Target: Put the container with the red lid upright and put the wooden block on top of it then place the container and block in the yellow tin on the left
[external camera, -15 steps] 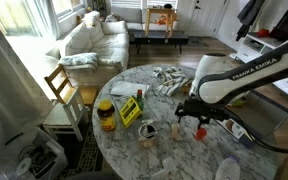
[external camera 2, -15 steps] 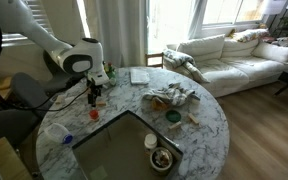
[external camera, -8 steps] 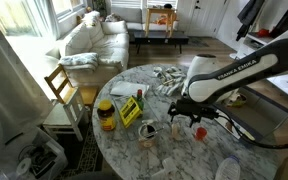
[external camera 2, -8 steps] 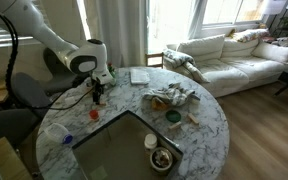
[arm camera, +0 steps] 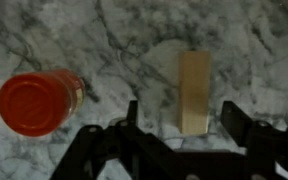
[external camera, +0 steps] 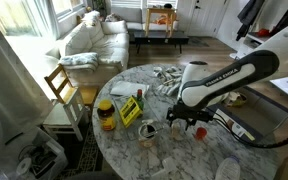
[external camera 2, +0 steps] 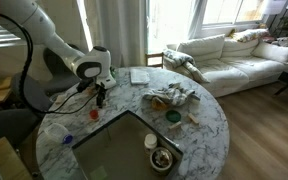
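Nearby, the red-lidded container (arm camera: 39, 103) flanks the wooden block (arm camera: 194, 92).

White, rounded arm (external camera: 224, 80) with white lettering on a dark panel along its side, a black two-fingered gripper (arm camera: 180, 120), and seemingly a dark cable (external camera: 242, 133).

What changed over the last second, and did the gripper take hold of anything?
The arm shifted toward the jar in an exterior view, bringing the gripper over the wooden block. Its jaws stand open either side, nothing gripped. The container with the red lid, yellow tin and jar stayed put.
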Robot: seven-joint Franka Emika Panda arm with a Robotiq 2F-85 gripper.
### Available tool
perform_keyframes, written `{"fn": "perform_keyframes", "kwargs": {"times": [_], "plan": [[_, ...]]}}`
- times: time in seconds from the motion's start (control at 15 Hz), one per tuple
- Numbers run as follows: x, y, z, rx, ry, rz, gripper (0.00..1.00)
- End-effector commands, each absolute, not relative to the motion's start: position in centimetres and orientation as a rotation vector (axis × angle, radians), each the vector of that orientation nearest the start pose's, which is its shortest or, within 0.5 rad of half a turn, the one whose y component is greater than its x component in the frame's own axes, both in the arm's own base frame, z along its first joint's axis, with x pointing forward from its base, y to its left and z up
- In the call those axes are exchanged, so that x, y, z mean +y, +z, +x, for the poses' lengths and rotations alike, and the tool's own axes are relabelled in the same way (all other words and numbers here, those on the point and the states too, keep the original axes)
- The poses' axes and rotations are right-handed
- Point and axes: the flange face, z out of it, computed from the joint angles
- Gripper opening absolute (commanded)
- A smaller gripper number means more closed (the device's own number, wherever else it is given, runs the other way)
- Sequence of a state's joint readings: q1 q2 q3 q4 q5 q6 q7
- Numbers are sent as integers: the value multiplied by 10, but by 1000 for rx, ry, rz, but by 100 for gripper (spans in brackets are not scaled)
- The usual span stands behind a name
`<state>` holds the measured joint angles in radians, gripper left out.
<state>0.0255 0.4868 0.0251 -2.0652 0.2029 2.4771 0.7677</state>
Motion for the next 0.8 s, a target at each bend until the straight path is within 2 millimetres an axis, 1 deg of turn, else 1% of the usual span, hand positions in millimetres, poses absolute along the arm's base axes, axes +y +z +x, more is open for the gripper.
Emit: {"fn": "perform_keyframes", "kwargs": {"times": [0.0, 0.27, 0.4, 0.47, 0.53, 0.73], "plan": [[31, 177, 586, 1273, 215, -2781, 53], [30, 178, 584, 1262, 225, -2786, 22], [26, 183, 582, 1262, 231, -2795, 8], [22, 188, 580, 1257, 235, -2793, 5], [18, 192, 578, 1244, 240, -2797, 7], [5, 214, 570, 1170, 268, -2806, 7]]}}
